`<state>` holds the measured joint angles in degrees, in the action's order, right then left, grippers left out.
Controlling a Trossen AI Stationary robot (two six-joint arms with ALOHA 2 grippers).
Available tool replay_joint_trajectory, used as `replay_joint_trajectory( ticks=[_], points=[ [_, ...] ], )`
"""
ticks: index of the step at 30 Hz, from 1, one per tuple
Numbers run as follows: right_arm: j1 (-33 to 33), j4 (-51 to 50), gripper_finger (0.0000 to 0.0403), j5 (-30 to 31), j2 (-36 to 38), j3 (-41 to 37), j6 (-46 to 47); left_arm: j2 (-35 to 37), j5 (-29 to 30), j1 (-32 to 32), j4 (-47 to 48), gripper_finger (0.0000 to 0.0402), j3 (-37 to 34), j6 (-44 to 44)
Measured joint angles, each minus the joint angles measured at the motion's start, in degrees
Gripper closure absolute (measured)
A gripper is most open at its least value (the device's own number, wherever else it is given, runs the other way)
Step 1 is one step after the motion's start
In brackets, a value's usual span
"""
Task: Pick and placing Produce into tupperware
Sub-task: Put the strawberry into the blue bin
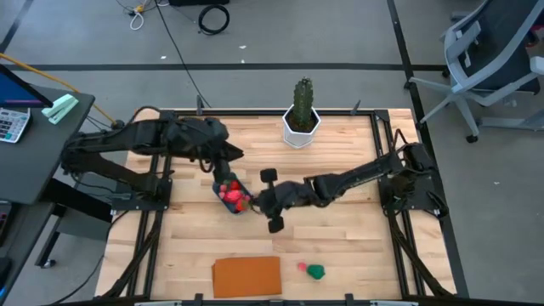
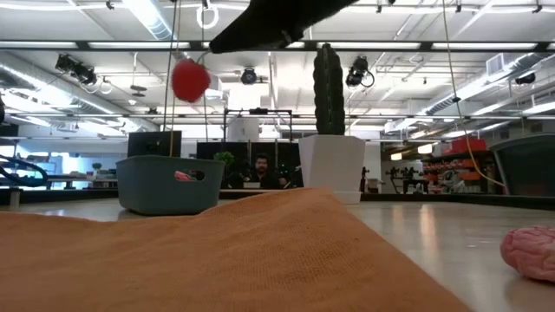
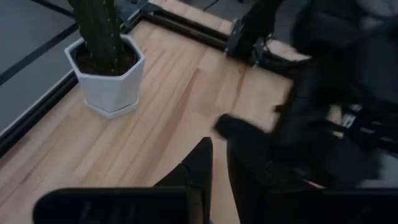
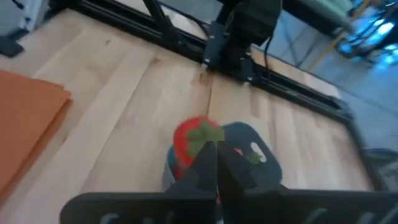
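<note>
The teal tupperware stands mid-table with red produce in it. My right gripper reaches in from the right and is shut on a red strawberry above the container. My left gripper hovers over the container's far-left side. Its fingers stand a narrow gap apart with nothing between them. A green piece and a pink piece lie on the table near the front edge. My right gripper pinches the strawberry at its green leafy cap between its fingertips. The fingers slant down from the table's right side. The strawberry is lifted clear, above the tupperware's rim.
A cactus in a white pot stands at the far edge. A folded orange cloth lies at the near edge, left of the loose produce. Black frame rails run along the table's sides. A person sits beyond the table.
</note>
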<state>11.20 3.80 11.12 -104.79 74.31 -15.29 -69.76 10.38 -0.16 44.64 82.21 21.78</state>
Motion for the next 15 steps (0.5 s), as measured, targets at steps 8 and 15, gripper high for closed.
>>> replay_joint_trajectory(
  ticks=[8, 15],
  points=[
    [-3.5, 2.3, 0.0403, -5.8, -1.4, -1.0, 0.1, 1.5, 0.0, 0.0, 0.0, 0.0351, 0.0, -0.1],
    [-4.6, 5.4, 0.0403, -9.2, -5.8, -1.0, -0.8, 1.5, 0.0, 0.0, 0.3, 0.0355, 0.0, -0.1]
  ],
)
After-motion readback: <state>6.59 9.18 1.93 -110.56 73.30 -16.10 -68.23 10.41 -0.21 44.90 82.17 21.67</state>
